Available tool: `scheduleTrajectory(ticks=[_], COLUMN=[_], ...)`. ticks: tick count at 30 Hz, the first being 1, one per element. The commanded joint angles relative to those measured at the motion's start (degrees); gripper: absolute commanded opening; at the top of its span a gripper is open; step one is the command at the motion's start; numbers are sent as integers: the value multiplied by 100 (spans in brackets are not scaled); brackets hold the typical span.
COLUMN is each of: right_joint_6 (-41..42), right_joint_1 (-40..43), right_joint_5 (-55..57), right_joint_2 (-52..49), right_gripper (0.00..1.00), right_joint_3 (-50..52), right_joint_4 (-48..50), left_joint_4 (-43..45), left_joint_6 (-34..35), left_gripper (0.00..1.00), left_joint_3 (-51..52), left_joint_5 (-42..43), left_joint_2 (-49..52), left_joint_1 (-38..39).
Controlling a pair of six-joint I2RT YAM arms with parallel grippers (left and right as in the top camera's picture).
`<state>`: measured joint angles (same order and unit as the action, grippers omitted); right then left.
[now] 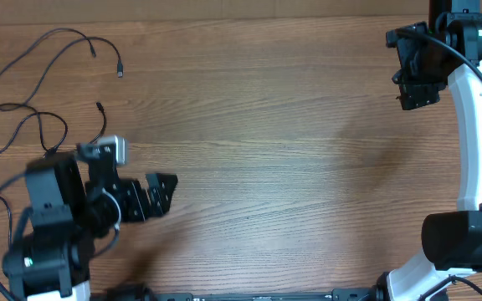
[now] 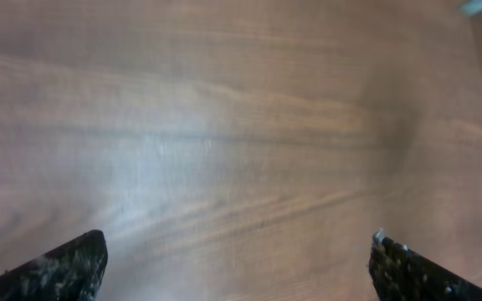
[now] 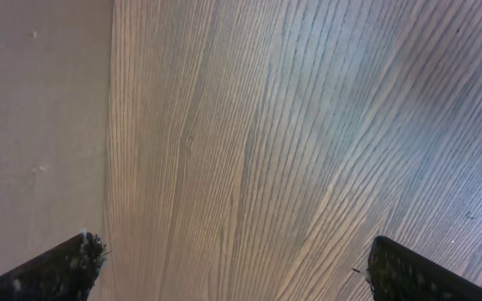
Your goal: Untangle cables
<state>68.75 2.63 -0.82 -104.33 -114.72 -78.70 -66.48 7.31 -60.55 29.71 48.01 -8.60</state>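
Wood-grained brown tabletop point(image 1: 291, 150) fills most of every view. The thin black cables point(image 1: 25, 107) lie at its far left corner as loose, looping strands with small plug ends. They overlap in places, and neither arm touches them.

The left arm sits folded at the near left corner, its black links bunched over its base. Its wrist is turned so the left gripper point(image 1: 159, 196) points right, toward the middle of the table, near the cables but clear of them. In the left wrist view the two black fingertips point(image 2: 65, 267) sit at opposite bottom corners. The claw is spread wide, with only bare wood between its tips.

The right arm rises from its base at the near right corner. Its long white link point(image 1: 475, 134) curves up along the right edge to the far right corner. There the right gripper point(image 1: 414, 84) faces left, well apart from the cables. Its wrist view shows the right fingertips point(image 3: 69, 267) equally far apart and holding nothing, over the table's edge and a pale plain surface point(image 3: 40, 109) beyond it.
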Motion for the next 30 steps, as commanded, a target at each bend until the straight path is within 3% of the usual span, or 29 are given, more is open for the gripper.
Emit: scheduleTrajectory(ticks=[1,5,15,19,25,30], right_joint_6=[-15,-15,-15,-15,-15,-15], right_joint_1=[7,7,7,7,7,7], right_joint_5=[79,79,79,79,79,79], right_joint_2=[168,168,168,168,168,168], right_gripper=[100,100,100,100,100,100], right_joint_3=[-9,-9,-9,-9,-9,-9], right_joint_4=[13,13,11,11,13,13], left_joint_4=[-258,-719,-846,-756,39,1694], left_joint_6=[122,212,221,671,225,-444], left_gripper=[99,99,100,99,99,99], left_joint_3=[299,341,341,341,411,1314], left_joint_5=[11,9,-131,-442,-1029,-1067], left_joint_2=[-358,-385,-378,-378,-516,-1117], left_joint_1=[31,31,28,31,1056,1495])
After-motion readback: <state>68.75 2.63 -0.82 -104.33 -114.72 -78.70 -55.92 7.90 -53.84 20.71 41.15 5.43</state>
